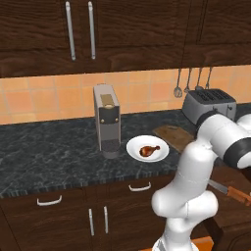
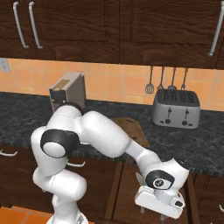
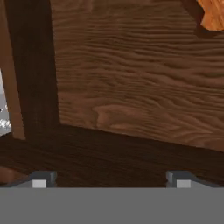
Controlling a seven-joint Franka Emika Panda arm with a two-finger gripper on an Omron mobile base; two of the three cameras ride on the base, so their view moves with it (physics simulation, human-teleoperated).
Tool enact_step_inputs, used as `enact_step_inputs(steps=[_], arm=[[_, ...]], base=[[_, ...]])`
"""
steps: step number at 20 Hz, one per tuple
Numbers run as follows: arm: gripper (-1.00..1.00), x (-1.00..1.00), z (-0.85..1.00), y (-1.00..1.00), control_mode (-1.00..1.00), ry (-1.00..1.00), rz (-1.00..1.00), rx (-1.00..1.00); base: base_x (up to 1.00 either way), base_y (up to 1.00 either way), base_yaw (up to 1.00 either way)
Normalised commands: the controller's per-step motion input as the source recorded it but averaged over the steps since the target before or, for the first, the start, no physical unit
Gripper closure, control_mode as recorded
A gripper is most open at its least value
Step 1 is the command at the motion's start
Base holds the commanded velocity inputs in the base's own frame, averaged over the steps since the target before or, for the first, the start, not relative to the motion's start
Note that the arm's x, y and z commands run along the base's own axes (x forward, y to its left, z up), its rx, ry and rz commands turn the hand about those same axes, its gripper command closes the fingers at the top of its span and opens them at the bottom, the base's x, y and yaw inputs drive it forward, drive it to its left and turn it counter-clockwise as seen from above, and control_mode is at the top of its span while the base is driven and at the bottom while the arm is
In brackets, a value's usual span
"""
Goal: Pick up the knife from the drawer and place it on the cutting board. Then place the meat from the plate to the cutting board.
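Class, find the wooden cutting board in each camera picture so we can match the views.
Left base view: cutting board, right of centre, beside the plate.
Right base view: centre, partly behind the arm.
Hand view: I cannot tell.
Shared landmark: the toaster.

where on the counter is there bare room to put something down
Bare dark counter stretches left of the coffee machine. Crowded: the plate with meat beside the machine, then the cutting board and toaster.
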Motion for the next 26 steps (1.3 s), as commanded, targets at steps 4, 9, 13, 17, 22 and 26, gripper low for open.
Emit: enact_step_inputs(steps=[4, 9, 13, 17, 22, 26], arm=[[-1.00, 0.75, 0.57, 0.00, -1.00, -0.29, 0.05, -0.01], [-1.00, 0.51, 0.05, 0.18, -1.00, -0.10, 0.00, -0.18], [-1.00, 0.18, -0.01, 0.18, -1.00, -0.01, 0.00, -0.29], [-1.00, 0.00, -0.06, 0.06, -1.00, -0.06, 0.00, -0.25], [-1.00, 0.00, -0.49, 0.01, -1.00, -0.08, 0.00, -0.11], [-1.00, 0.10, -0.36, -0.01, -1.00, -0.04, 0.00, 0.00]], base=[[0.00, 0.00, 0.00], [0.00, 0.00, 0.00], [0.00, 0.00, 0.00], [0.00, 0.00, 0.00], [0.00, 0.00, 0.00], [0.00, 0.00, 0.00]])
